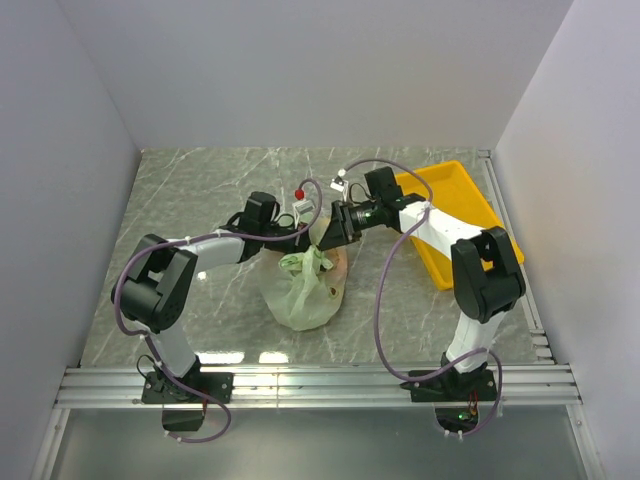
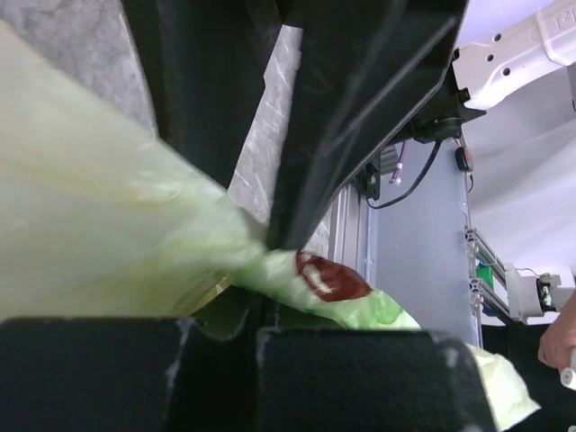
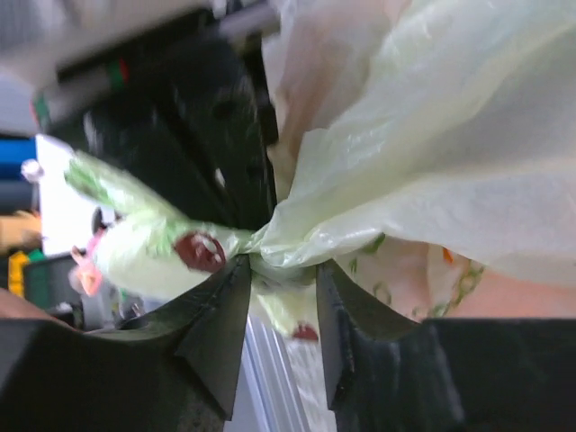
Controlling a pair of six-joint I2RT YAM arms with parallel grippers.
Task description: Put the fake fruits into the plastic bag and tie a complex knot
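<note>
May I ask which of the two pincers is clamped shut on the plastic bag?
The left pincer: its jaws are shut on the plastic bag, while the right pincer shows a gap.

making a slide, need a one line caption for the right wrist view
Right gripper, jaws apart, straddling the twisted neck of the pale-green plastic bag.

The left gripper [image 1: 300,238] and right gripper [image 1: 326,240] meet over the bag [image 1: 305,295], blocking its top. The tray [image 1: 470,215] fills the right rear. Open table [image 1: 200,190] lies at the left rear and just in front of the bag.
</note>
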